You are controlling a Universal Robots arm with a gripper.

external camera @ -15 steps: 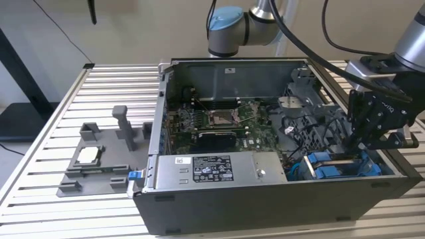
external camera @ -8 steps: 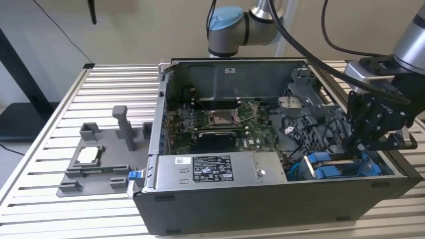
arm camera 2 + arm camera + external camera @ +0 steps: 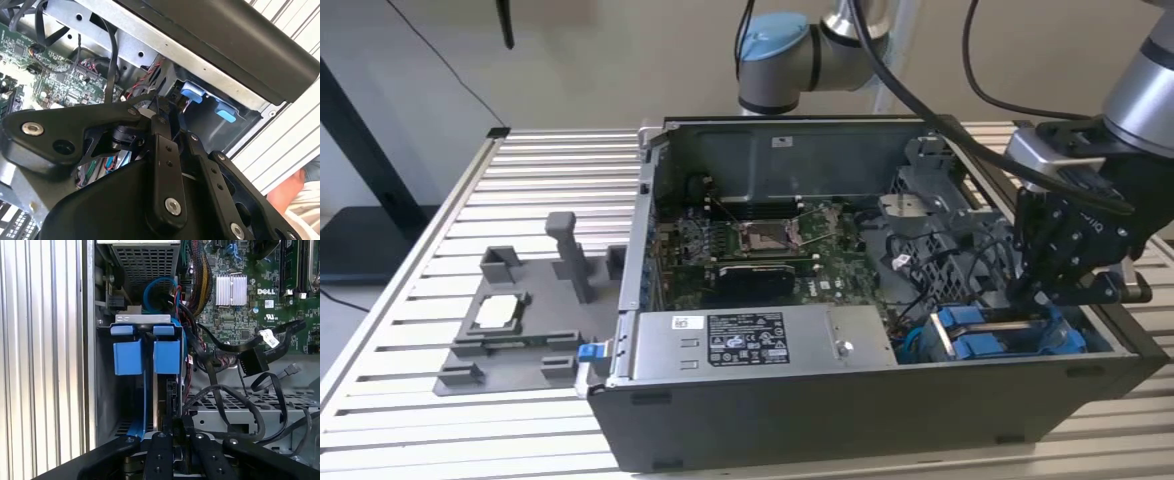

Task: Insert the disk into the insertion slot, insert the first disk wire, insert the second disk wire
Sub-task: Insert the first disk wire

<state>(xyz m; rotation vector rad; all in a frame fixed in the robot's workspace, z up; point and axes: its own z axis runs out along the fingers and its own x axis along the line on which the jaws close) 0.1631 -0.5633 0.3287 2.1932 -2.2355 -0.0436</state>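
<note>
Case: an open computer case lies on a slatted table, with its board and wiring in sight.
Disk place: the disk sits in its blue frame inside the slot, in the corner of the case at the exterior view's right, against the near wall. Its two blue tabs stand side by side, and it looks fully pushed in.
Gripper place: the gripper hangs inside the case, just above the disk.
Gripper state: it is nearly together, but I cannot tell if it is clamped on something, because its tip is lost among the wiring.
Wires: loose black cables curl just beside the slot. I cannot tell if any one is joined to the disk.
Handling, by my judgement: the disk is stiff and rather heavy for its size, and a knock may damage it. Its metal faces are probably smooth and slippery. The blue frame is the better place to hold, at the tabs or the side rails, and never at the connector edge.
</note>
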